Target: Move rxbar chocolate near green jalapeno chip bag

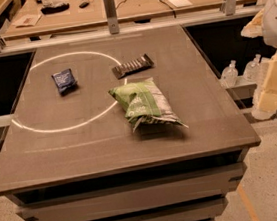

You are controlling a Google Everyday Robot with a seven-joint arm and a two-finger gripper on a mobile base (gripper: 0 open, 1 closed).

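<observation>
The rxbar chocolate (132,66) is a slim dark bar with pale stripes. It lies flat on the table, just behind the green jalapeno chip bag (144,104), with a small gap between them. The bag is large, crinkled, light green and silvery, and lies near the table's middle. My gripper (270,94) is part of the pale arm at the right edge of the view. It is beyond the table's right side, well away from both items, and holds nothing I can see.
A small dark blue packet (64,80) lies at the table's back left, inside a white circle line (65,126). Metal posts (110,12) and a rail stand along the back edge. Clear bottles (230,75) sit on a ledge to the right.
</observation>
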